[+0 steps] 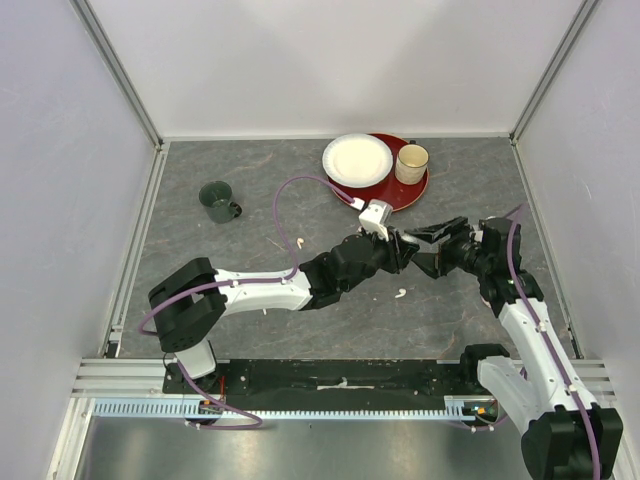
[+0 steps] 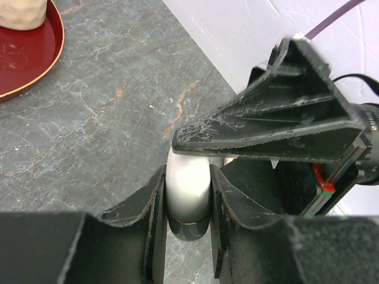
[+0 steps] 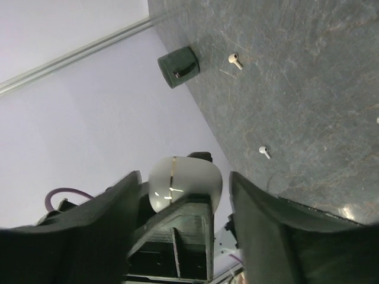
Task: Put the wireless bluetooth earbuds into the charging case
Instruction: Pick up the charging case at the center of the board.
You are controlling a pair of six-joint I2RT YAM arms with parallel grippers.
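My left gripper [image 2: 188, 175] is shut on the white charging case [image 2: 188, 192], which has a thin gold seam and is held above the table. My right gripper [image 3: 182, 198] is open, with one jaw on each side of the case [image 3: 185, 173] and the left fingers. In the top view the two grippers meet mid-table, left [image 1: 402, 250] and right [image 1: 424, 249], and the case is hidden between them. Tiny white earbuds lie loose on the table [image 1: 400, 293] [image 1: 300, 242]. The right wrist view shows two earbuds [image 3: 235, 60] [image 3: 264, 152].
A red tray [image 1: 405, 190] at the back holds a white plate [image 1: 357, 160] and a cream mug [image 1: 411, 163]. A dark green mug [image 1: 217, 201] stands at the left. White walls and metal rails enclose the grey stone-pattern table [image 1: 240, 180].
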